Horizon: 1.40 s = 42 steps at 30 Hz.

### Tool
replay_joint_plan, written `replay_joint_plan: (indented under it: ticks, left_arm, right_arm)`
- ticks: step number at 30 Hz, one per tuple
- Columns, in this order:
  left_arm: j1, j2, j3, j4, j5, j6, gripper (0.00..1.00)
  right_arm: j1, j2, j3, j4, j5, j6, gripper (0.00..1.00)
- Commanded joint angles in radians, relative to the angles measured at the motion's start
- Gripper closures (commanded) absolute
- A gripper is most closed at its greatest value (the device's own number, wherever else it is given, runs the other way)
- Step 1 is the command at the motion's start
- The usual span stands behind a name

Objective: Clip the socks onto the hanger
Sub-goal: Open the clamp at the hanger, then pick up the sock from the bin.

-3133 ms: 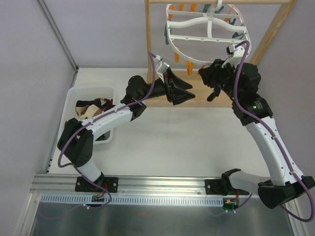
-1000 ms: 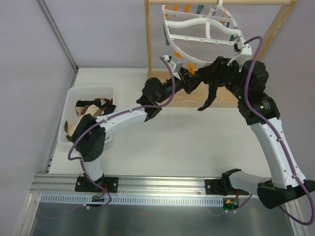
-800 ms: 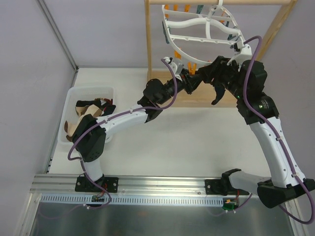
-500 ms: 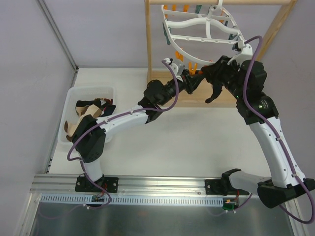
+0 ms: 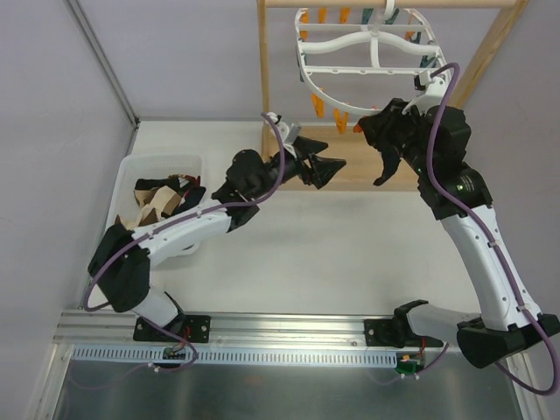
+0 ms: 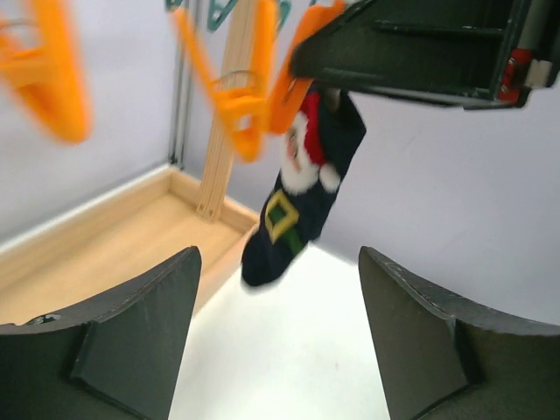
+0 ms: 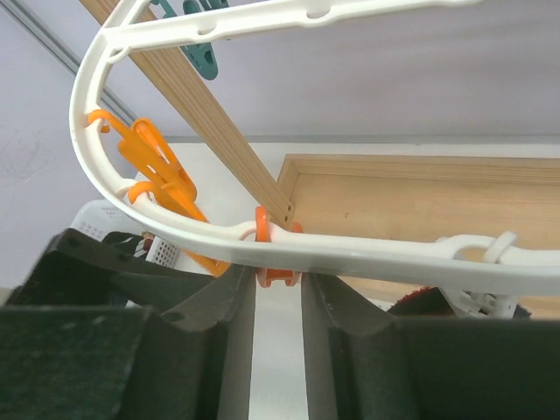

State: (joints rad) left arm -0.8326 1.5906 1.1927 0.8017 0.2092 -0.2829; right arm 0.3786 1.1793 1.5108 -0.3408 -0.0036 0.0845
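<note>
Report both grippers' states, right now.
Left gripper: open, holding nothing.
Right gripper: shut on an orange peg that hangs from the hanger.

Pale lilac-grey walls (image 5: 175, 61) close in a white tabletop (image 5: 332, 262) under soft, even light. A light wooden stand (image 5: 262, 70) rises at the back from its shallow wooden base tray (image 7: 420, 197); a ribbed aluminium rail (image 5: 289, 328) lines the near edge.

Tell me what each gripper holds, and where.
Left gripper: nothing, jaws open. Right gripper pinches an orange peg on the hanger, by its sides.
</note>
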Motion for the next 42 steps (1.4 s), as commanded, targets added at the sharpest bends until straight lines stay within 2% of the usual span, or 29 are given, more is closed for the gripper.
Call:
replay_joint_plan:
  ticks: [1,4,6,7,10,11,13,14,17,21,23,25,28,35,42]
  left_arm:
    - [0.061,-0.184,-0.088,-0.095,0.073,-0.075,0.26]
    - [0.099,-0.3,-0.136,-0.358,0.016,-0.09,0.25]
    - [0.13,-0.369,-0.16,-0.496,-0.087,-0.108,0.25]
    - [0.179,-0.389,-0.169,-0.603,-0.12,-0.133,0.25]
    - [0.294,-0.49,-0.248,-0.769,-0.197,-0.189,0.25]
    - [0.379,-0.547,-0.292,-0.797,-0.206,-0.194,0.26]
    - [0.469,-0.596,-0.318,-0.886,-0.287,-0.177,0.26]
    - [0.551,-0.613,-0.321,-0.971,-0.307,-0.167,0.26]
    - [0.654,-0.664,-0.317,-1.074,-0.344,-0.113,0.26]
    - [0.688,-0.695,-0.311,-1.111,-0.355,-0.055,0.23]
    - [0.707,-0.715,-0.311,-1.128,-0.331,-0.009,0.18]
    - [0.751,-0.739,-0.323,-1.139,-0.242,0.051,0.13]
    - [0.82,-0.77,-0.337,-1.185,-0.007,0.161,0.13]
    - [0.826,-0.735,-0.347,-1.193,0.088,0.385,0.16]
    - [0.895,-0.627,-0.324,-1.139,0.072,0.514,0.2]
  right_arm:
    - [0.002,0.017,0.026,0.03,0.031,-0.031,0.95]
    - [0.0,0.031,0.037,0.011,0.025,-0.038,0.95]
    - [0.0,0.037,0.048,0.0,0.027,-0.043,0.96]
    - [0.0,0.04,0.051,-0.007,0.03,-0.048,0.96]
    - [0.0,0.045,0.061,-0.018,0.043,-0.058,0.96]
    - [0.0,0.046,0.065,-0.024,0.044,-0.061,0.96]
    - [0.002,0.051,0.071,-0.032,0.05,-0.065,0.96]
    - [0.0,0.055,0.075,-0.032,0.048,-0.065,0.96]
    - [0.0,0.075,0.083,-0.032,0.03,-0.061,0.96]
    - [0.0,0.088,0.086,-0.026,0.024,-0.066,0.96]
    - [0.0,0.086,0.092,-0.027,0.024,-0.072,0.96]
    - [0.0,0.082,0.094,-0.029,0.024,-0.075,0.96]
    - [0.002,0.079,0.092,-0.024,0.024,-0.077,0.95]
    - [0.0,0.088,0.094,-0.021,0.011,-0.077,0.95]
    - [0.0,0.089,0.097,-0.017,-0.022,-0.069,0.95]
